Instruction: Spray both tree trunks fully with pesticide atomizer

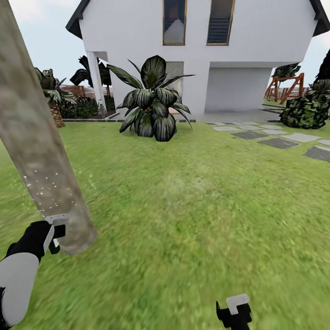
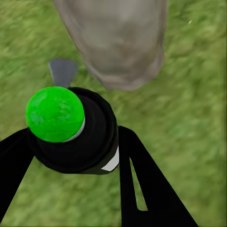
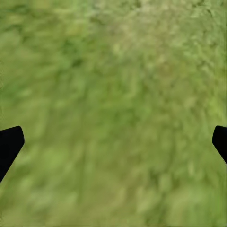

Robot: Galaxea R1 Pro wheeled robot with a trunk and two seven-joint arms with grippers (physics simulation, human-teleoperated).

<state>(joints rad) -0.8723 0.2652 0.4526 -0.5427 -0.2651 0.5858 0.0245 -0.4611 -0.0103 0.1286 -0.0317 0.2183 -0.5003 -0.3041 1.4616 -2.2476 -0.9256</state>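
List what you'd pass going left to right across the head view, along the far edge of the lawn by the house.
Tree trunk → short palm → big dark-leaved plant → grey paving stones → round leafy bush.

- A home garden: green lawn (image 1: 192, 206) fills the lower frame.
- White house (image 1: 201, 50) at top centre.
- Grey paving stones (image 1: 279, 143) at right.
- Leafy shrub (image 1: 153, 101) before the house.
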